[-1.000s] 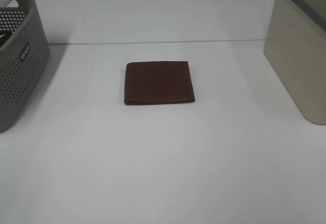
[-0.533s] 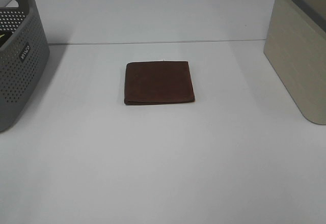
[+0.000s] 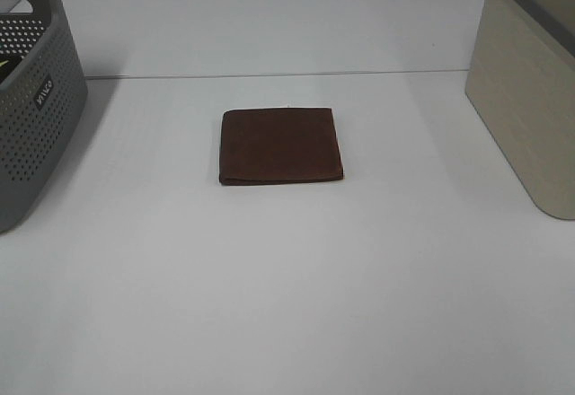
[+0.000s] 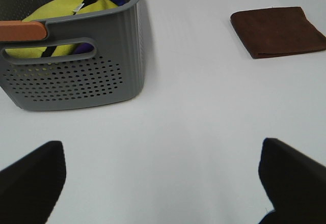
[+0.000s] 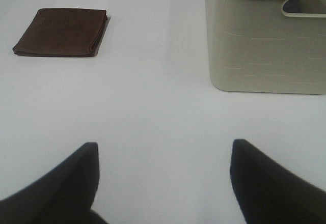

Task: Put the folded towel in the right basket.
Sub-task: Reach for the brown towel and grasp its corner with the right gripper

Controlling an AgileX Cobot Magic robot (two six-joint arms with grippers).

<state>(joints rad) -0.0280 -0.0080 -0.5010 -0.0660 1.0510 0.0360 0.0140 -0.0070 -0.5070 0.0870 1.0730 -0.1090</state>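
A brown folded towel (image 3: 281, 146) lies flat in the middle of the white table; it also shows in the left wrist view (image 4: 277, 31) and in the right wrist view (image 5: 62, 31). The beige right basket (image 3: 530, 90) stands at the table's right edge and shows in the right wrist view (image 5: 265, 46). My left gripper (image 4: 162, 175) is open and empty, well short of the towel. My right gripper (image 5: 164, 175) is open and empty, near the table's front, apart from towel and basket. Neither gripper shows in the high view.
A grey perforated basket (image 3: 36, 99) stands at the left edge; the left wrist view shows it (image 4: 71, 76) holding yellow and blue cloth (image 4: 66, 10). The white table (image 3: 287, 287) stretches between both baskets.
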